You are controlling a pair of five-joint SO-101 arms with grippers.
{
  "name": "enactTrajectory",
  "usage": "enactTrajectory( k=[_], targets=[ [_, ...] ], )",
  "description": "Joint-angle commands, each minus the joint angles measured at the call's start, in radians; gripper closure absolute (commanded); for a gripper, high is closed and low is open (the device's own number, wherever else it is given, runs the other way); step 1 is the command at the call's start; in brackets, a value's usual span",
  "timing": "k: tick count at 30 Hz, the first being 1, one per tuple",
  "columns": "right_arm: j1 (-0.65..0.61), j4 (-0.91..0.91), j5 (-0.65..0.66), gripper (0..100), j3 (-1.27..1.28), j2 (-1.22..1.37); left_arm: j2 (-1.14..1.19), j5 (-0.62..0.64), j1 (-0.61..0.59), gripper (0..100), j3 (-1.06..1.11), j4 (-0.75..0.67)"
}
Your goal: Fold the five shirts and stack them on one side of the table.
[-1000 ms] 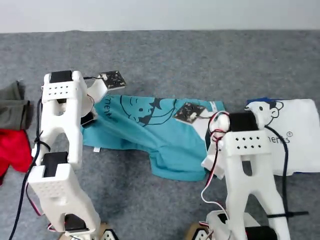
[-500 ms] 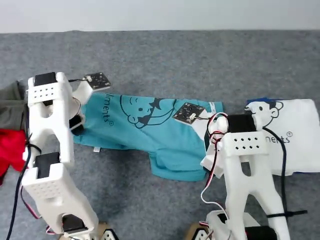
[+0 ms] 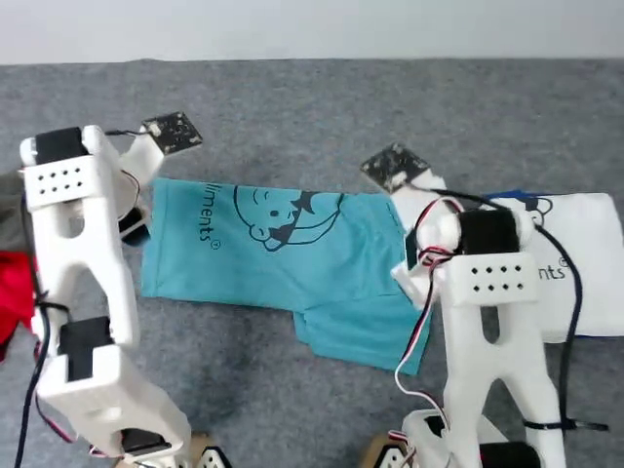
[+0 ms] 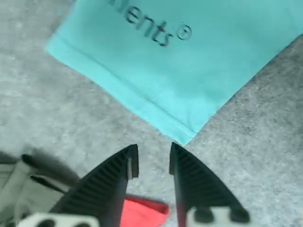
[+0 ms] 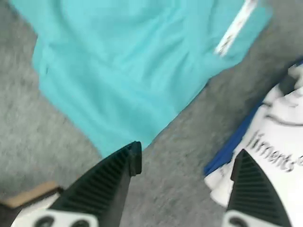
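Pulling back leftward, my left hand (image 4: 153, 150) sits barely parted off the teal shirt (image 3: 283, 263), now flatter; my right hand (image 5: 189, 153) is spread wide.

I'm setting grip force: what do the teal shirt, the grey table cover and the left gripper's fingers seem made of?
Teal shirt: soft matte knit, probably cotton jersey; it lies in folds and shows a stitched hem. Table cover: grey felt or short-pile carpet, judging by its fuzzy, speckled surface. Left gripper's fingers: hard black plastic, perhaps printed, with ribbed faces.
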Motion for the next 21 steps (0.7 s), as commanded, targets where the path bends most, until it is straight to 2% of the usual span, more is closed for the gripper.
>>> enactTrajectory(
  k=[1,5,9,12,15,21],
  targets=[
    [-0.008,-0.064,-0.012,69.3,-0.057,-0.024,-0.089,-0.006,-0.006,88,-0.036,0.018],
    [-0.002,-0.176,-0.012,79.5,-0.057,0.039,-0.071,0.032,0.002,91,-0.025,-0.049],
    [-0.005,-0.381,-0.012,98.9,-0.061,0.191,0.028,0.249,0.015,98,-0.019,-0.239],
    [-0.008,-0.507,-0.017,96.7,-0.064,0.321,0.123,0.325,0.041,98,-0.021,-0.304],
    [-0.002,-0.604,-0.043,99.0,-0.074,0.453,0.221,0.359,0.075,98,-0.021,-0.336],
    [-0.001,-0.639,-0.041,98.8,-0.239,0.716,0.367,0.359,0.121,98,-0.024,-0.446]
  ],
)
